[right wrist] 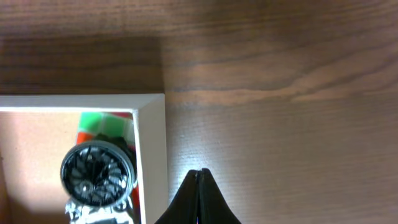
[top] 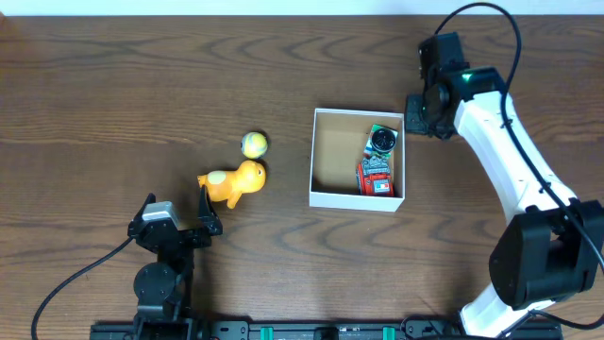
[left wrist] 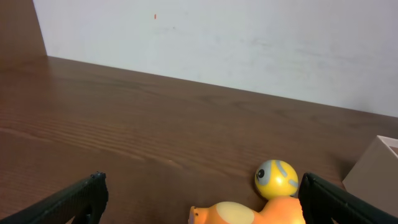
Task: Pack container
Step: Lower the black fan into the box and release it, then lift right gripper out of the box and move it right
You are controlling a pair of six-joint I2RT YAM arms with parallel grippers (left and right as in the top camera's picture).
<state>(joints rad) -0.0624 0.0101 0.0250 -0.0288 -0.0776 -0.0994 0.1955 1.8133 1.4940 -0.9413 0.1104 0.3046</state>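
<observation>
The container (top: 357,199), a shallow white-walled box with a brown inside, stands mid-table. A red and green toy with a black round top (top: 379,159) lies along its right wall. My right gripper (top: 416,121) is shut on nothing, just outside the box's far right corner; its wrist view shows the shut tips (right wrist: 199,172) over bare wood beside the white wall (right wrist: 152,155) and the toy (right wrist: 98,174). My left gripper (top: 177,203) stands open near the front left. An orange toy animal (left wrist: 249,214) and a yellow ball (left wrist: 276,178) lie just ahead of it, close to its right finger (left wrist: 323,196).
The orange toy (top: 234,183) and the yellow ball (top: 254,144) lie touching, left of the container. The container's left half holds nothing. A pale wall borders the table's far edge (left wrist: 217,43). The right arm (top: 510,161) reaches along the table's right side.
</observation>
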